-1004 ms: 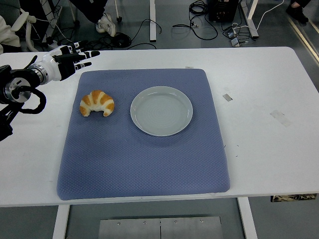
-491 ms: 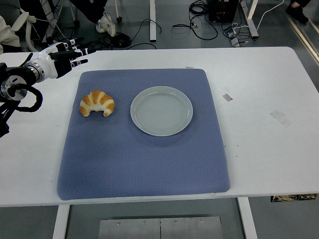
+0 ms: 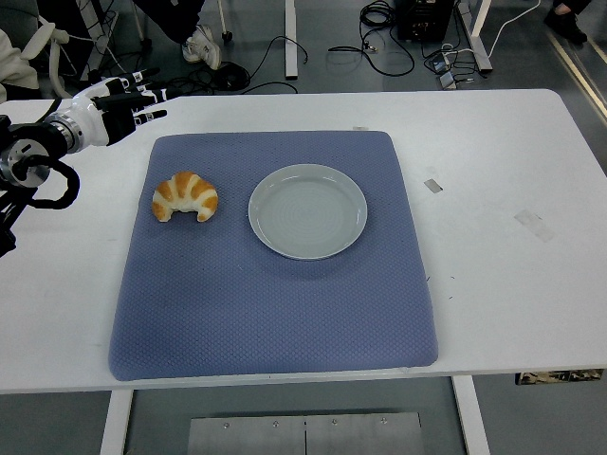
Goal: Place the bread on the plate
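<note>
Grey flooring runs behind the white table (image 3: pixel 493 161), strewn with black cables (image 3: pixel 379 43) and the legs of other desks. Someone's shoe (image 3: pixel 203 45) shows at the top, beside a table leg. Part of the tabletop is covered by a blue-grey textured mat (image 3: pixel 275 303), lying flat with its rounded corners inside the table's edges.

On the mat's far half sits the plate (image 3: pixel 307 210), pale grey-white, round and with nothing on it. Just to its left, apart from its rim, lies the bread (image 3: pixel 185 196), a golden croissant with pale stripes across its back, its two ends pointing toward the near edge. It rests on the mat and nothing touches it.

From the left edge comes the left arm, black with a silver wrist joint, ending in the left hand (image 3: pixel 112 106) in white and black. That hand hovers over the bare table near the mat's far left corner, well apart from the bread. Its fingers (image 3: pixel 142 93) are stretched out and slightly spread, pointing to the right, and they grasp nothing.

Right of the mat, a few small scraps of tape (image 3: pixel 432 185) are stuck to the bare white surface, one near the mat's edge and another (image 3: pixel 532 224) farther out.
</note>
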You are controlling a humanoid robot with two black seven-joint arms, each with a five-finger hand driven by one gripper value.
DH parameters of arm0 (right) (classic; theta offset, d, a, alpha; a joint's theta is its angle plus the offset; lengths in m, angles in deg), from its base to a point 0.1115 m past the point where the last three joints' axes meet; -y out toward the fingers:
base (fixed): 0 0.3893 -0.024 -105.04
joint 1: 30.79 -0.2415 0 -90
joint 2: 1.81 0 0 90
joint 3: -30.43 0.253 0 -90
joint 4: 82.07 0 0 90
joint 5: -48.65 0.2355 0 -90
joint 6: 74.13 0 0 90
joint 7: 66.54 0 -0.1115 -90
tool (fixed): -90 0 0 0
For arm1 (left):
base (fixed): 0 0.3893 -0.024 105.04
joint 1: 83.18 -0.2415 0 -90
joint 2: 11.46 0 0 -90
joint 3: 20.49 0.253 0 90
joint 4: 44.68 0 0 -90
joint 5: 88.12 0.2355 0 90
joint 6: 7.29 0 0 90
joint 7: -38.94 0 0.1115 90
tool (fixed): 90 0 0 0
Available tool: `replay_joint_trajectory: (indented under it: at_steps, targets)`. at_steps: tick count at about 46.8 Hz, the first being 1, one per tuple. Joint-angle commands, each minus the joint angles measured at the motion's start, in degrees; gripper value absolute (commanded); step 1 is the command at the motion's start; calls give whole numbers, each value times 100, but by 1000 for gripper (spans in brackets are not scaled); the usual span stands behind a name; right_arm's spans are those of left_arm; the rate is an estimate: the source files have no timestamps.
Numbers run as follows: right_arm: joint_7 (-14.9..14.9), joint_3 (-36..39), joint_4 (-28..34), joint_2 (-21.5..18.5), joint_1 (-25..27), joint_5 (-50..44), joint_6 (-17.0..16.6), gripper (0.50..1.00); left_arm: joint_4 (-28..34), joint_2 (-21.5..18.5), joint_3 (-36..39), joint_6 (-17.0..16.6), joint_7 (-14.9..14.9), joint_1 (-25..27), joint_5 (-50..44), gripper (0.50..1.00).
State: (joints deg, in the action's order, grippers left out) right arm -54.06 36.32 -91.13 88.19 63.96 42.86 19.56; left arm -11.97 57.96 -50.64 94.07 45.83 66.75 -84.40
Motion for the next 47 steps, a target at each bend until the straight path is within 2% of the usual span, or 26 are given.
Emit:
replay_joint_trajectory:
  at_steps: [1, 14, 20, 24, 29, 38, 47]
  targets:
    - [0, 0, 0, 0, 0, -1, 1, 1000, -1, 2, 10, -2, -4, 1, -12, 992]
    - [0, 0, 0, 0, 0, -1, 1, 1000, 42, 2, 80, 51, -4, 80, -3, 992]
    - [0, 0, 0, 0, 0, -1, 1, 1000, 86, -130, 89, 525, 5, 115, 76, 992]
    - [0, 0, 0, 0, 0, -1, 1, 1000, 192, -279, 98, 727, 5, 168, 85, 992]
    - [0, 0, 0, 0, 0, -1, 1, 1000, 297, -438, 194, 754, 5, 186, 234, 992]
    - [0, 0, 0, 0, 0, -1, 1, 1000, 921, -859, 669, 745, 14, 265, 542, 990]
    - [0, 0, 0, 0, 0, -1, 1, 1000, 948, -965, 1371, 701, 5, 546, 1051, 989]
